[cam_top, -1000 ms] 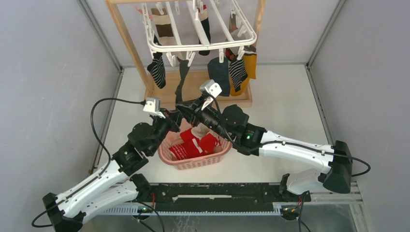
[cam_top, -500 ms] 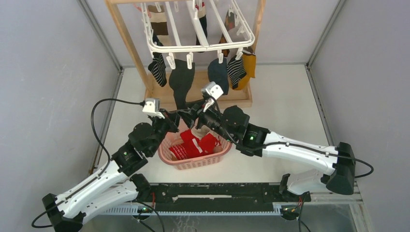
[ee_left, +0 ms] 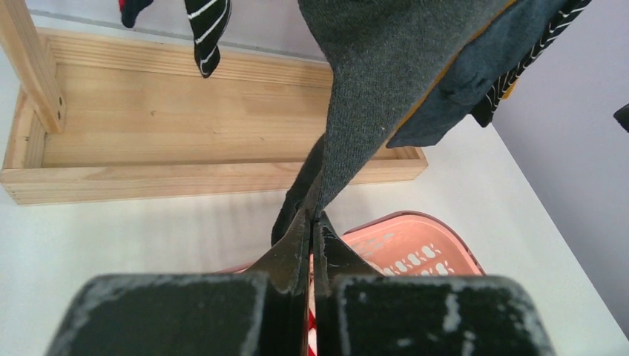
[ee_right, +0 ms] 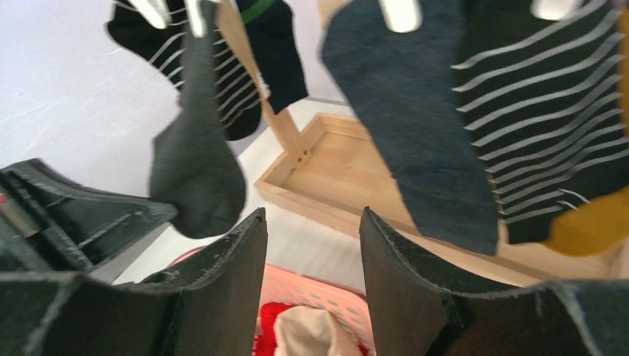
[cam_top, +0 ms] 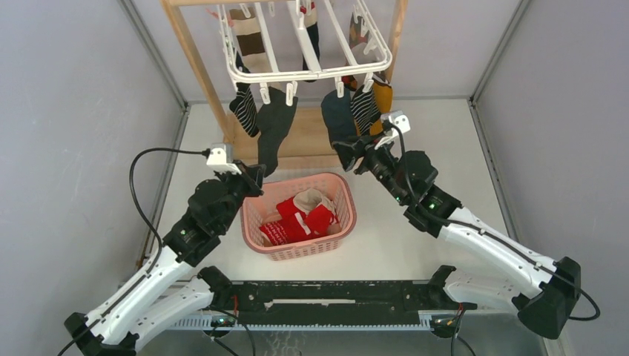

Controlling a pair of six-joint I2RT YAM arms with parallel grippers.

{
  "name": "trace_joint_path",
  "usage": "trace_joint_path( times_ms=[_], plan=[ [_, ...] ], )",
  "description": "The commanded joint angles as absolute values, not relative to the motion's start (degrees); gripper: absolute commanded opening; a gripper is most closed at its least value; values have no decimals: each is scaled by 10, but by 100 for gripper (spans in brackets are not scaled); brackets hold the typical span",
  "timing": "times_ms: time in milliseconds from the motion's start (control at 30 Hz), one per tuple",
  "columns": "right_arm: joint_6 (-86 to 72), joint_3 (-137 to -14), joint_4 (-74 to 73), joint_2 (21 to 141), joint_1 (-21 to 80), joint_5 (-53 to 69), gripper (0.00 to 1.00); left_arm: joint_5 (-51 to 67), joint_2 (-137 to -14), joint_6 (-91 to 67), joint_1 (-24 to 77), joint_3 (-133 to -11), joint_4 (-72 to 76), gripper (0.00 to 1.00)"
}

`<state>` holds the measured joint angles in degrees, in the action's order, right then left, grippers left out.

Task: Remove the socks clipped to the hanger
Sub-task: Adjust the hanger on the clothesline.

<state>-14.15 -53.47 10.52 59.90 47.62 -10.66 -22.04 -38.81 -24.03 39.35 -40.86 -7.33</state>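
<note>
The white hanger (cam_top: 308,70) hangs from the wooden stand at the back, with several socks clipped along its front edge. My left gripper (cam_top: 256,172) is shut on the toe of a dark grey sock (cam_top: 274,126), which is stretched up to its clip; in the left wrist view the jaws (ee_left: 313,215) pinch the sock (ee_left: 363,96). My right gripper (cam_top: 348,152) is open and empty just below a dark blue sock (cam_top: 337,119). In the right wrist view (ee_right: 311,219) that sock (ee_right: 423,126) hangs above the right finger. Beside it are a striped sock (cam_top: 363,107) and a mustard sock (cam_top: 383,96).
A pink basket (cam_top: 352,215) holding red patterned socks (cam_top: 297,219) stands between the arms, below the hanger. The wooden stand's post (cam_top: 194,59) and its base tray (cam_top: 311,141) lie behind it. A black striped sock (cam_top: 243,111) hangs at the left. Grey walls close in both sides.
My right gripper has left the grey sock's toe and swung right and back, under the dark blue sock. My left gripper keeps its hold and has shifted slightly left.
</note>
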Motion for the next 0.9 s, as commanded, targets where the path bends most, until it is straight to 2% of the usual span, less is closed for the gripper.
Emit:
trace_joint_path(
  times_ms=[0,300,867],
  plan=[
    [-176,-523,105,579,415,-51,57,-190,-379,-244,374,-452,-90,0],
    [-196,-511,102,585,305,23,57,-178,-360,-241,342,-466,-130,1],
    [-194,-508,103,596,246,51,57,-92,-372,-247,240,-491,-176,0]
  ],
)
